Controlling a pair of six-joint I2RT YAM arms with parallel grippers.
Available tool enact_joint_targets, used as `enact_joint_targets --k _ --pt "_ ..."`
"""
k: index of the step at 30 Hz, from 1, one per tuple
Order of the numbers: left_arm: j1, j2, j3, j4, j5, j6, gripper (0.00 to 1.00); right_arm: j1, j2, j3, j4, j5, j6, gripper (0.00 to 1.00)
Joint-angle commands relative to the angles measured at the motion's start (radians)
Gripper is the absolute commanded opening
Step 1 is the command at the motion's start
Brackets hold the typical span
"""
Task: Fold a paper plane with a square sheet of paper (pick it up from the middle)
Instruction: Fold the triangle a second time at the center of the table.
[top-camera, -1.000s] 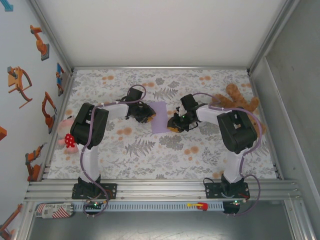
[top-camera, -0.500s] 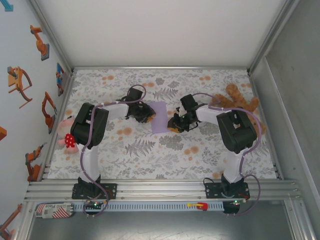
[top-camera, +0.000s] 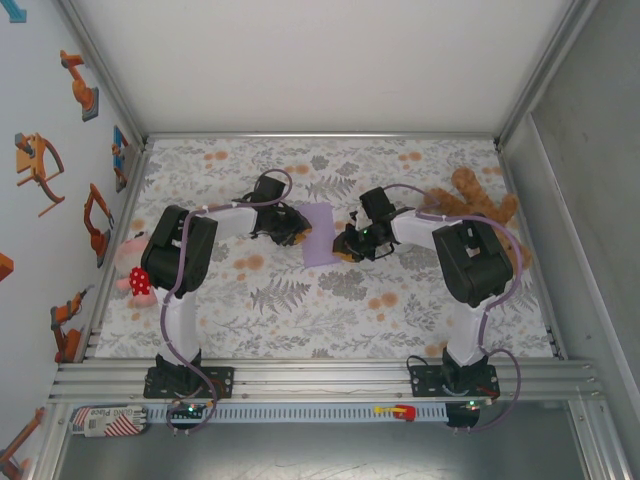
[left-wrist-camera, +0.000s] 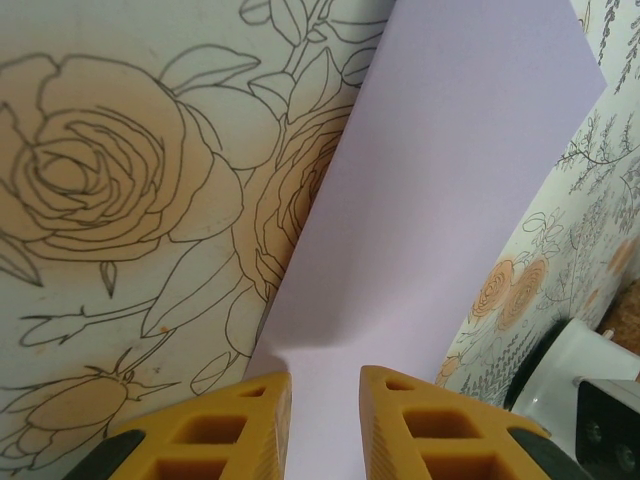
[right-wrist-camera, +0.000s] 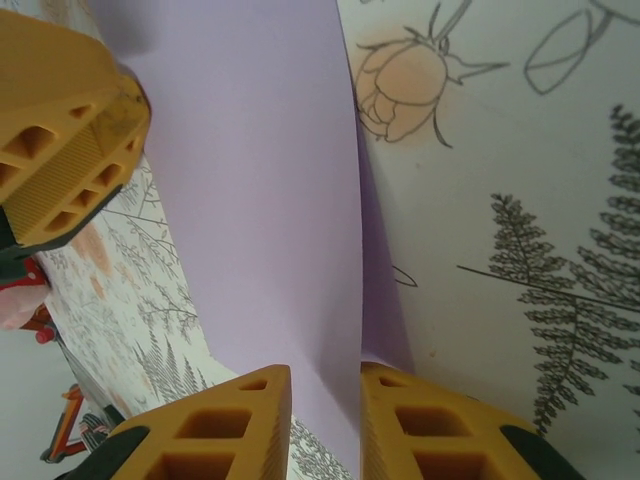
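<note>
paper (top-camera: 318, 236) lay mid-tablecloth (top-camera: 300, 300) between my claws, long axis near-to-far | left claw (top-camera: 292, 234): fingers stood narrowly parted, paper's left edge in the gap | right claw (top-camera: 345, 246): same, at its right edge

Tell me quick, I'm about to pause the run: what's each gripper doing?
Left gripper: jaws narrowly apart astride the square sheet of paper; grip cannot be told.
Right gripper: same, sheet between its jaws; cannot be told.
</note>
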Motion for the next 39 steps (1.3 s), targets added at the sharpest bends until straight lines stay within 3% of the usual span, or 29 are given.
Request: enact_joint_targets --k 1,8,15,27,39 --pt "-0.002 0.055 -0.010 -0.093 -0.017 0.000 0.27 0.007 0.021 -0.001 0.027 -0.008 0.032 0.22" --pt "0.000 0.047 0.007 -0.085 0.003 0.010 0.26 0.007 0.015 -0.010 0.014 0.008 0.042 0.13" --pt "0.006 -0.006 0.062 -0.020 0.048 0.103 0.27 0.004 -0.011 -0.031 0.001 0.017 0.040 0.00" --pt "0.025 0.049 0.100 -0.048 -0.003 0.120 0.24 0.003 -0.066 -0.053 0.019 0.010 0.051 0.00" --pt "0.024 0.094 0.099 -0.075 -0.018 0.124 0.23 0.010 -0.025 0.003 0.086 -0.078 0.038 0.00"
